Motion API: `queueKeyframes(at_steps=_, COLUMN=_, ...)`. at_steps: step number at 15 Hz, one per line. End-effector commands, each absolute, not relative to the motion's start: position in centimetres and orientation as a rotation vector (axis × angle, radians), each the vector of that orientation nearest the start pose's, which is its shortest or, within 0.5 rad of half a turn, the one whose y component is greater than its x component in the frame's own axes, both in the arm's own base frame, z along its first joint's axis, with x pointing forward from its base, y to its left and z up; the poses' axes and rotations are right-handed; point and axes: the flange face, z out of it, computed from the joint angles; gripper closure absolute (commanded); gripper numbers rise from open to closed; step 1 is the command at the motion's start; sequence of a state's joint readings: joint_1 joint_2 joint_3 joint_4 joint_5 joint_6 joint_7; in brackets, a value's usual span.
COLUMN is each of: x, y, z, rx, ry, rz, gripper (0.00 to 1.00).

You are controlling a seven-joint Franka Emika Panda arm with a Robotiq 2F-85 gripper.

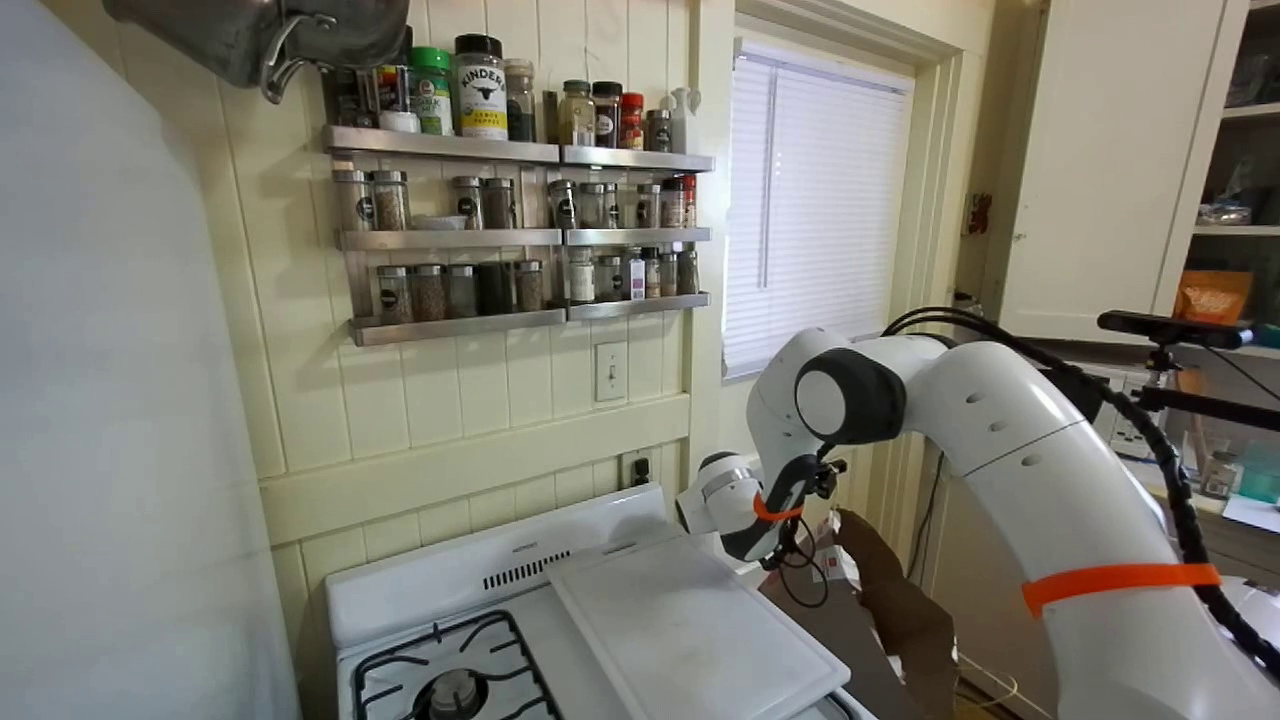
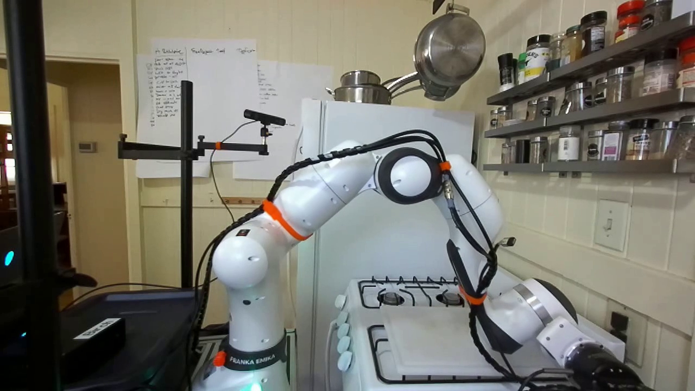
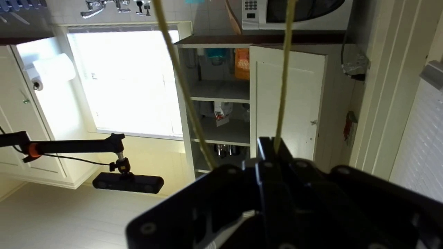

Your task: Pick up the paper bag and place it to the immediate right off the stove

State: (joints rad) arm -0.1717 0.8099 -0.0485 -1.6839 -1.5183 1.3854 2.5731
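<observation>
The brown paper bag (image 1: pixel 915 630) is just right of the stove (image 1: pixel 420 590) in an exterior view, partly behind the arm. A white and red patch (image 1: pixel 833 563) shows on it. Its base is out of view. The stove also shows in an exterior view (image 2: pixel 361 320), with a flat pale top (image 1: pixel 690 620) over its right burners. In the wrist view, which is upside down, my gripper (image 3: pixel 275 145) is shut on the yellowish bag handle (image 3: pixel 285 69). The rest of the bag is outside that view. The black gripper body (image 2: pixel 602 366) is cut off by the frame edge.
A white fridge (image 2: pixel 402 233) stands left of the stove. Spice shelves (image 1: pixel 450 145) hang on the wall behind it. A window (image 1: pixel 810 200) and a cabinet (image 1: pixel 1110 170) are on the right. A camera on a stand (image 1: pixel 1175 330) is near the arm.
</observation>
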Motion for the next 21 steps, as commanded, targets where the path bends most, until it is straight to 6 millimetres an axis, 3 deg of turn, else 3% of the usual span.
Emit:
queueKeyframes(at_steps=1, x=58.4, y=-25.0, z=18.8, rx=0.769, ry=-1.356, rz=1.126, gripper=0.99)
queueKeyframes(at_steps=8, x=54.9, y=-26.5, z=12.9, rx=0.796, ry=-1.258, rz=1.104, gripper=0.99)
queueKeyframes(at_steps=13, x=54.5, y=-27.2, z=12.8, rx=0.807, ry=-1.227, rz=1.096, gripper=0.99)
queueKeyframes(at_steps=14, x=54.5, y=-27.2, z=12.9, rx=0.805, ry=-1.228, rz=1.094, gripper=0.75)
queueKeyframes(at_steps=15, x=54.5, y=-27.3, z=13.0, rx=0.804, ry=-1.228, rz=1.091, gripper=0.71)
queueKeyframes(at_steps=21, x=54.9, y=-27.4, z=14.4, rx=0.797, ry=-1.262, rz=1.093, gripper=0.27)
